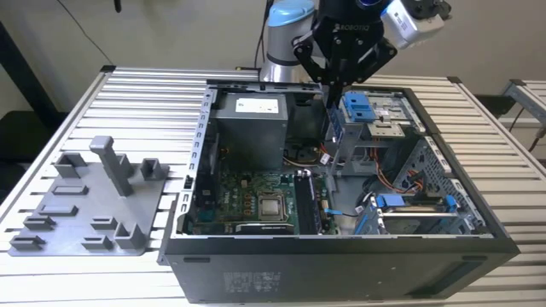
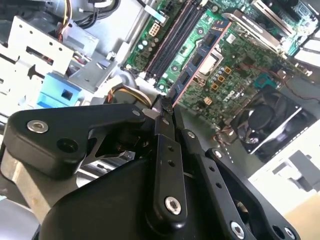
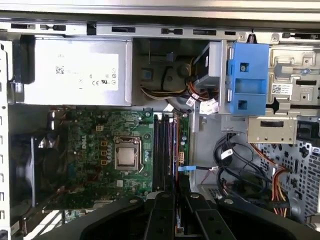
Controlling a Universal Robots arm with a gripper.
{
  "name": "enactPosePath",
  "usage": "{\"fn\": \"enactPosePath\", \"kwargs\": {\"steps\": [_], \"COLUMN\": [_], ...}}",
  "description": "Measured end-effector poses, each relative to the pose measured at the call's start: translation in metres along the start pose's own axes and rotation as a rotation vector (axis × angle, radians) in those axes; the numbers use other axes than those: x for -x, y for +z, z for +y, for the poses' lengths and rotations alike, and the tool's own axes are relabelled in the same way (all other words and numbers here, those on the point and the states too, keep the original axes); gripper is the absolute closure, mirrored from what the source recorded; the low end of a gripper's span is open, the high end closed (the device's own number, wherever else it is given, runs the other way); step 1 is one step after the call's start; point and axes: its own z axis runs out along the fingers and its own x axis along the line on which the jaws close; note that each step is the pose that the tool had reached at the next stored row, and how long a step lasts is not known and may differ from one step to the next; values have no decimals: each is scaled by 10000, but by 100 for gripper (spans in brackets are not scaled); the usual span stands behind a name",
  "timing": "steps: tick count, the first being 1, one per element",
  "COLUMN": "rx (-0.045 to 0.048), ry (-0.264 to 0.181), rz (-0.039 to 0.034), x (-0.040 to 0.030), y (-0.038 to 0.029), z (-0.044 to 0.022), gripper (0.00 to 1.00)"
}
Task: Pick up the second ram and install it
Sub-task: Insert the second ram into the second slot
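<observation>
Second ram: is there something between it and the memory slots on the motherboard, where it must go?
Nothing visible stands in the way. The gripper is shut on the second ram, held above the motherboard, and the memory slots lie open to it in the second wrist view.

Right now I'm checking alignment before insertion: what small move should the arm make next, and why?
Probably ease straight down toward the slots. The gripper is shut on the ram, which hangs above the motherboard, not yet seated, and in the first wrist view it sits roughly in line with the slots.
</observation>
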Motion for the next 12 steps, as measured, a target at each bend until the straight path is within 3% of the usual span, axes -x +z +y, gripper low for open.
{"fn": "enactPosePath", "kwargs": {"steps": [3,6,12], "rx": [-6,-12,-31], "ry": [192,314,945], "rz": [22,90,112], "x": [-1,0,8], "y": [1,1,8], "z": [0,0,0], "gripper": [86,86,86]}}
